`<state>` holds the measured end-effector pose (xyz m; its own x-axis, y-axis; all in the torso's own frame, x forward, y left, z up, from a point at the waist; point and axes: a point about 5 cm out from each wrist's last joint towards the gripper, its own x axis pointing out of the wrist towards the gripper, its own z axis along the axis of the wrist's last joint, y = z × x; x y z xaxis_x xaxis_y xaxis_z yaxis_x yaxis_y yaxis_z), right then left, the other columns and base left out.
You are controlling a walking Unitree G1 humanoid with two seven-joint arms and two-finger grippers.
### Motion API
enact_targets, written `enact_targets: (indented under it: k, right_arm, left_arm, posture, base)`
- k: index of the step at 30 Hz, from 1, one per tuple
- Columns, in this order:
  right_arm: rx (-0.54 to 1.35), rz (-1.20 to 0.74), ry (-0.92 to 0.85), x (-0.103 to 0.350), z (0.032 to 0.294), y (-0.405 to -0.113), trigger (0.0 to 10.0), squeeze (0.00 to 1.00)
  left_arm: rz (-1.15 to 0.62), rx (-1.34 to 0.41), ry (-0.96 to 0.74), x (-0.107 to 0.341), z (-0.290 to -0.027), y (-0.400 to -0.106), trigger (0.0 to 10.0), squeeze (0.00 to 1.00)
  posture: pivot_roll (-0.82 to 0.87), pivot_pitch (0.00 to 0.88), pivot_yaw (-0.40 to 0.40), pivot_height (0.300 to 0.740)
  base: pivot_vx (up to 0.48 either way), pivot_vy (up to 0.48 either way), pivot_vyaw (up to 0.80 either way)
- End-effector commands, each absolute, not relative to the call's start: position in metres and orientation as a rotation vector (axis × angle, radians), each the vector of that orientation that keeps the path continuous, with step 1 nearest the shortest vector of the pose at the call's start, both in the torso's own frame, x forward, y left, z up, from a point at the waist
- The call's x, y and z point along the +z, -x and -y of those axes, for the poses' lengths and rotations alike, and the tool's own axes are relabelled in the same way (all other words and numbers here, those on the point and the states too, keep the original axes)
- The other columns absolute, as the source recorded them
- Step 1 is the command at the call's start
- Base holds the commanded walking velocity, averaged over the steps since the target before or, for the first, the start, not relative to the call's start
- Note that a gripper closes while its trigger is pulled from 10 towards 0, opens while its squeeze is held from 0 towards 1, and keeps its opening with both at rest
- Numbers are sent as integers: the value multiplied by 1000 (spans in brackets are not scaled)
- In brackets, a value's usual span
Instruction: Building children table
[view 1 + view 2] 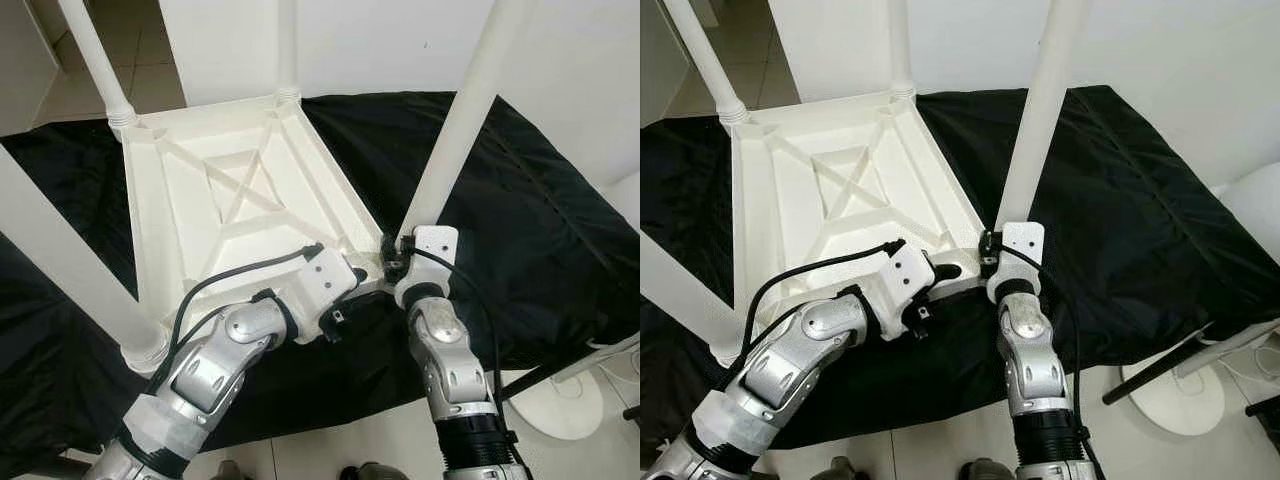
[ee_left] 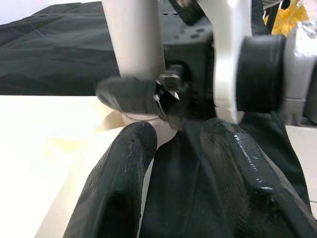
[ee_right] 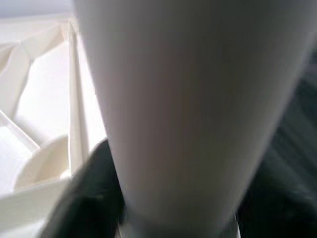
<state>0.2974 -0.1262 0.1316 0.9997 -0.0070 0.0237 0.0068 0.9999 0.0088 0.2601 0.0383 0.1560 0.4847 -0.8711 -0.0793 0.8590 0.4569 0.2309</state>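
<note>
In the eye views, the upturned children's tabletop [image 1: 240,200] lies on a black cloth [image 1: 520,220]; our right tool [image 1: 392,252] pinches the base of the near leg [image 1: 455,130], steadying it in its corner socket. In the left wrist view, our left tool [image 2: 173,178] is spread beside that corner. In the right wrist view, the leg looms close.

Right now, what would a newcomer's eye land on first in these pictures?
An upturned white tabletop lies on black cloth, its legs pointing up. At its near corner the right gripper clasps the base of a white leg, with the left gripper on the tabletop's edge beside it.
</note>
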Motion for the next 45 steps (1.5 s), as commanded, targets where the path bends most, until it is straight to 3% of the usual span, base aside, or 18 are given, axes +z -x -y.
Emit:
enact_targets:
  k: [1,10,11,18,21,26,29,30,31,32,44,45]
  right_arm:
    - [-2,22,-18,131,130,-295,10000,1000]
    - [65,40,2,133,148,-294,10000,1000]
    - [99,35,8,132,153,-294,10000,0]
    - [165,87,29,137,168,-289,10000,0]
    - [152,179,-33,142,161,-260,10000,0]
    - [158,201,-69,143,155,-246,10000,0]
    - [202,191,-85,139,147,-233,10000,0]
    - [219,180,-82,137,145,-231,5176,0]
    - [225,176,-76,135,145,-230,4118,0]
    - [242,172,-78,134,144,-229,0,0]
    - [337,137,-78,128,134,-236,0,0]
    - [349,131,-70,128,132,-238,3725,0]
  left_arm:
    - [29,-1162,-263,152,-35,-256,10000,0]
    - [25,-1163,-260,150,-35,-253,10000,0]
    - [25,-1162,-260,150,-35,-253,10000,0]
    - [31,-1159,-263,152,-35,-255,10000,0]
    - [52,-1127,-269,157,-41,-260,10000,0]
    - [84,-1085,-254,166,-47,-267,10000,0]
    - [140,-971,-202,182,-60,-284,10000,0]
    - [158,-923,-197,186,-65,-290,10000,0]
    - [167,-893,-195,189,-67,-294,10000,0]
    - [173,-875,-194,190,-69,-296,10000,0]
    - [186,-833,-205,193,-78,-299,10000,0]
    - [178,-845,-208,191,-78,-297,10000,0]
  posture:
    - [-96,37,17,740]
    - [-95,36,11,740]
    - [-96,36,12,740]
    - [-93,30,6,740]
    - [-80,42,-6,740]
    - [-81,50,-4,740]
    - [-90,60,7,740]
    - [-92,62,10,740]
    - [-92,62,10,740]
    - [-92,62,10,740]
    - [-87,75,16,740]
    - [-86,75,16,740]
  base:
    - [0,0,0]
    - [0,0,0]
    - [0,0,0]
    - [0,0,0]
    - [0,0,0]
    - [0,0,0]
    - [0,0,0]
    - [0,0,0]
    - [0,0,0]
    - [0,0,0]
    - [0,0,0]
    - [0,0,0]
